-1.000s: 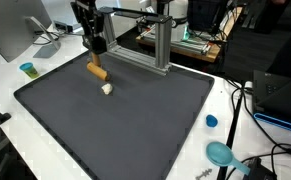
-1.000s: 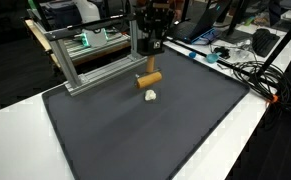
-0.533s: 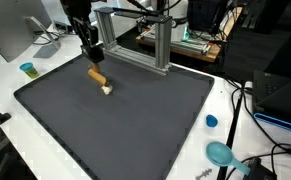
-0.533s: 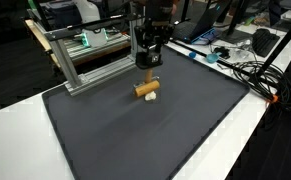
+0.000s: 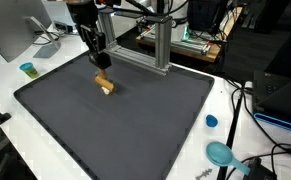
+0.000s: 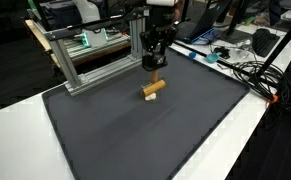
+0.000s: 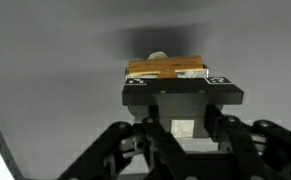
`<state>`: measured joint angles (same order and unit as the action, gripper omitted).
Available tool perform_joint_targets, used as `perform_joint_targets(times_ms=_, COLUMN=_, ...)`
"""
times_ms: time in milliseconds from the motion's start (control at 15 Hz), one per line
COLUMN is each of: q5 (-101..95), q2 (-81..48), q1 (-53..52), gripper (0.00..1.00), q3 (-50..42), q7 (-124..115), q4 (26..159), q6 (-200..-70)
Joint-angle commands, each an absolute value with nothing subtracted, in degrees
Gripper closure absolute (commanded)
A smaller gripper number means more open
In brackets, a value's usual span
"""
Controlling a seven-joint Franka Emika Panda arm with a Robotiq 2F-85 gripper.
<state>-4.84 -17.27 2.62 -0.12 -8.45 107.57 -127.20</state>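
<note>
My gripper (image 5: 102, 70) (image 6: 152, 72) hangs over the far part of the black mat (image 5: 125, 130) (image 6: 135, 140), shut on the handle of a tan wooden roller (image 5: 105, 84) (image 6: 153, 89). The roller hangs crosswise below the fingers, low over the mat. In the wrist view the roller (image 7: 165, 68) lies across the fingertips of the gripper (image 7: 175, 82), and a small white object (image 7: 158, 55) peeks out just beyond it. In an exterior view the white object (image 5: 111, 91) shows only at the roller's lower edge; from the opposite side the roller hides most of it.
An aluminium frame (image 5: 153, 40) (image 6: 85, 55) stands at the mat's far edge, close to the gripper. A small blue cup (image 5: 27, 69), a blue cap (image 5: 211, 121) and a teal item (image 5: 220, 153) sit on the white table. Cables (image 6: 247, 72) lie beside the mat.
The gripper has carried the wooden roller across and down to the white object, which lay beside the roller before and is now mostly covered by it.
</note>
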Motion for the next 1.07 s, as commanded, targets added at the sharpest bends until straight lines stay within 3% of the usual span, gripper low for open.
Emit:
perform_joint_targets(times_ms=0, q5=-3.09, q2=-15.85, q1=2.2, gripper=0.79, q3=-0.97, q7=-7.75, q4=110.64, q6=-133.45)
perform_joint_targets(times_ms=867, q5=-4.95, q2=-14.57, q1=1.99, gripper=0.79, q3=-2.99, q7=-8.57, q4=114.06, q6=-132.0)
perform_joint_targets(times_ms=1000, q5=-0.84, q2=-13.69, q1=2.99, gripper=0.79, q3=-1.9, q7=-6.62, q4=115.68, q6=-136.29)
